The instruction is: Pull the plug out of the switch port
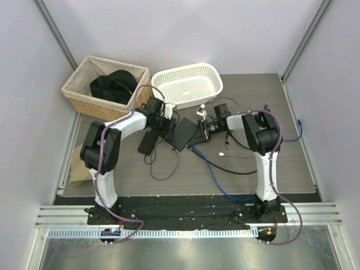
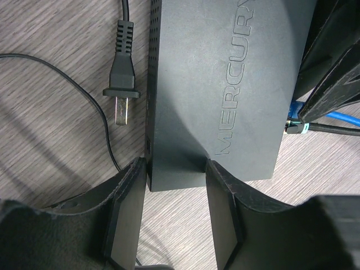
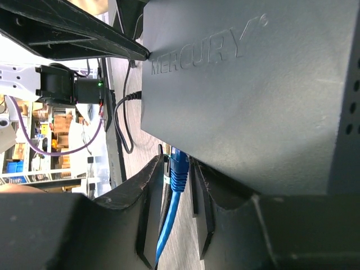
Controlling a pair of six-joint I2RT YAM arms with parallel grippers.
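The switch (image 1: 181, 135) is a flat matte-black box lying mid-table; its embossed top shows in the left wrist view (image 2: 225, 84) and the right wrist view (image 3: 253, 95). A blue plug (image 3: 179, 169) sits in a port on its edge, and its blue cable (image 1: 216, 174) runs toward the table's near edge. My right gripper (image 1: 201, 128) (image 3: 177, 164) is part open around that plug, one finger on each side. A black cable with a teal plug (image 2: 296, 128) lies beside it. My left gripper (image 1: 167, 126) (image 2: 174, 169) is open over the switch's opposite corner, one finger on top, one beside the vented side.
A wicker basket (image 1: 73, 90) holding a black item stands at the back left, with a white plastic basket (image 1: 188, 83) beside it. A black power-adapter brick (image 1: 148, 143) and its loose cord lie left of the switch. Its two-prong mains plug (image 2: 121, 84) lies close by.
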